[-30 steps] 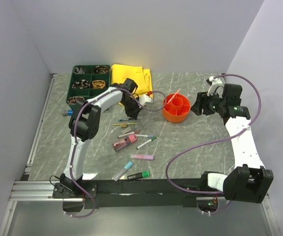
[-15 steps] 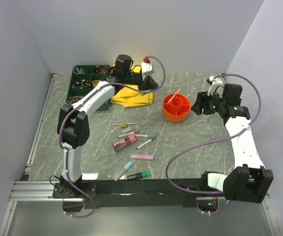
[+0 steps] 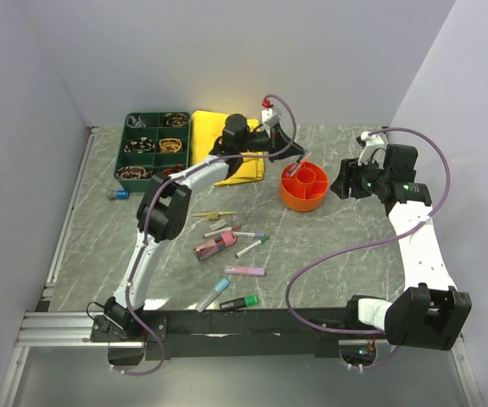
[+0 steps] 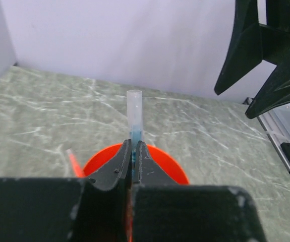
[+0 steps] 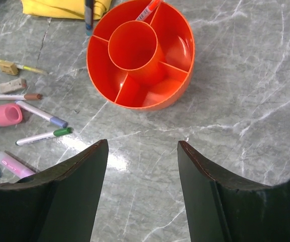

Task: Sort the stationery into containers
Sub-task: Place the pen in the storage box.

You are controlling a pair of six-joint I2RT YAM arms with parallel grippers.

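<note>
From above, my left gripper (image 3: 293, 163) hangs at the far rim of the orange pot (image 3: 305, 200), and my right gripper (image 3: 343, 180) waits just beside the pot on the other side. The loose pens (image 3: 227, 242) lie on the table (image 3: 354, 229), well behind my left jaws and toward my bases. On my left wrist view, the jaws are closed to a narrow slit on a slim pen (image 4: 134, 113). Its clear cap sticks out past my fingertips (image 4: 127, 156), a blue section sits at the pinch, and the pot is directly beneath. A red pen (image 4: 74, 164) leans at the pot's rim to the left of my jaws. I judge the held pen to be light, stiff and smooth plastic, likely to swivel or slip in a pinch this near one end; a hold around the mid-barrel would be steadier. On my right wrist view, the jaws are spread wide with nothing between them. The divided pot sits ahead of them, with more loose pens off to the left.
</note>
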